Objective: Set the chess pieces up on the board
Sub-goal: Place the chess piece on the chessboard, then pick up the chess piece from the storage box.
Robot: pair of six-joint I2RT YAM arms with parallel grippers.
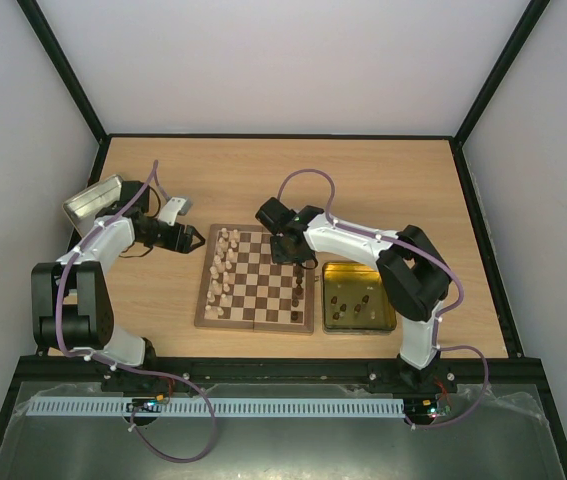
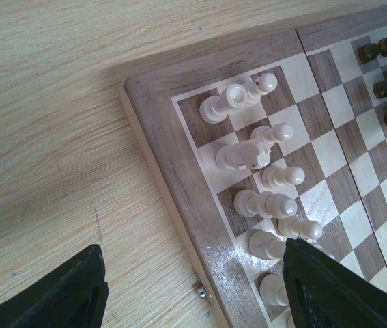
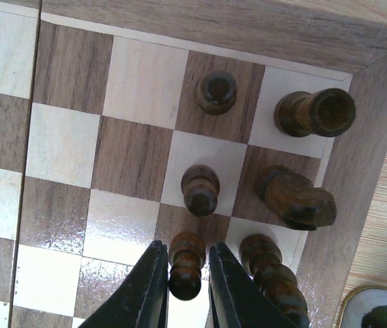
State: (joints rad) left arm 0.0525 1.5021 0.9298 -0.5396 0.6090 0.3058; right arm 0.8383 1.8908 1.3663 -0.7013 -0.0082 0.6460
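Your right jaws hang over the right side of the board [image 1: 263, 275], one on each side of a dark pawn [image 3: 185, 266]. That pawn stands upright in the second row in from the board's right border. The gap is narrow and the jaws sit very close to the pawn, but you cannot tell whether they pinch it or only flank it.

Around it you have more dark pieces, all upright:
- a rook [image 3: 316, 113] on the corner square
- a knight [image 3: 295, 201] next along the edge
- a taller piece [image 3: 271, 273] just right of the jaws
- two more pawns [image 3: 200, 190] in the same row as the flanked one

Your left jaws are spread wide and hold nothing. One finger [image 2: 63, 294] is over the bare surface [image 1: 363, 180]; the other is too, just outside the board's left edge. The cream pieces [image 2: 261, 205] stand there in two rows along that edge.

A gold tin [image 1: 359, 329] lies just beside the board's right edge with a few small pieces [image 1: 347, 297] in it. A silver tin [image 1: 91, 202] sits at the far left, well apart from the board.
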